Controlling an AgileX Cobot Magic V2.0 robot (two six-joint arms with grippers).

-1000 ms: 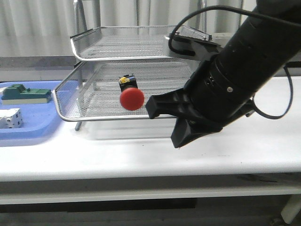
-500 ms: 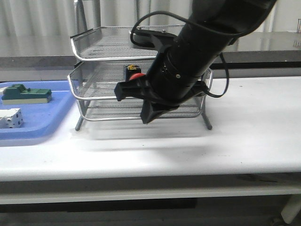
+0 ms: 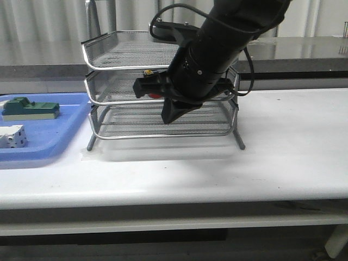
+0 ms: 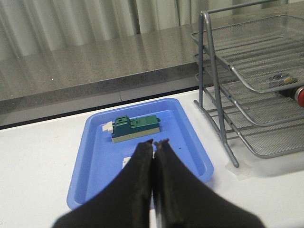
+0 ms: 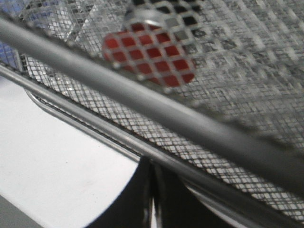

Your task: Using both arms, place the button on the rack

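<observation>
The rack stands on the white bench, near the back edge and a bit left of the middle. It has three wire trays, one above the other. All three trays are pushed in, so their front rims line up.

The button lies in the middle tray. In the right wrist view its red head shows through the wire mesh, just behind the tray's front rim. In the left wrist view a bit of the red head peeks out at the side of that tray. From the front, most of the button is hidden behind the arm.

The right arm reaches in from the front right and hangs in front of the rack. The right gripper is close to the front rim of the middle tray. Its two fingers are pressed together with nothing between them. I cannot tell if they touch the rim.

The left gripper is over the left end of the bench. Its fingers are together too and hold nothing. Under it lies a blue tray, just left of the rack. A green block sits in the blue tray toward the back, and a white block sits nearer the front.
</observation>
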